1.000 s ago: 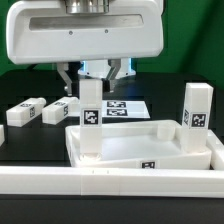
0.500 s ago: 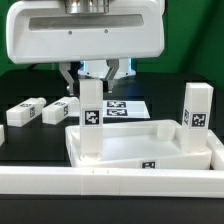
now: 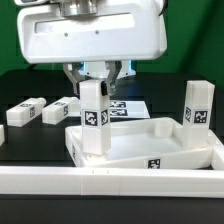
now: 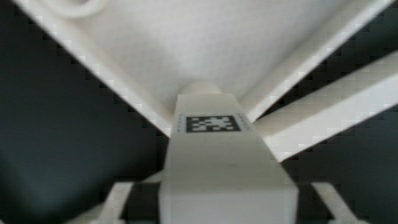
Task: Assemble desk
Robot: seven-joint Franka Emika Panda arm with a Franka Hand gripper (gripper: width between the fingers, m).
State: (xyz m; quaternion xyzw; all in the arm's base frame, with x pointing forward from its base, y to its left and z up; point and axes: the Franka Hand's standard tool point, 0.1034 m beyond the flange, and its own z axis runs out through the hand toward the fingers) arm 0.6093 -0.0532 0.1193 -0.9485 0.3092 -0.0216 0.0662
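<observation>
The white tray-like tabletop (image 3: 150, 140) lies against the white border rail. One white square leg (image 3: 95, 118) stands upright in its corner on the exterior view's left, with a tag on its face. My gripper (image 3: 95, 76) hangs right over this leg, a finger on each side of its top, shut on it. In the wrist view the leg (image 4: 217, 150) runs out from between my fingers (image 4: 125, 205), its tag showing. A second leg (image 3: 194, 112) stands upright on the exterior view's right. Two more legs (image 3: 25, 112) (image 3: 62, 110) lie on the table.
The long white border rail (image 3: 110, 180) runs across the front. The marker board (image 3: 128, 108) lies flat behind the tabletop. The arm's large white body (image 3: 95, 35) fills the upper part of the exterior view.
My fingers have closed in on the leg's top. Gripper, leg and tabletop have shifted slightly toward the exterior view's right, and the tabletop now sits a little skewed.
</observation>
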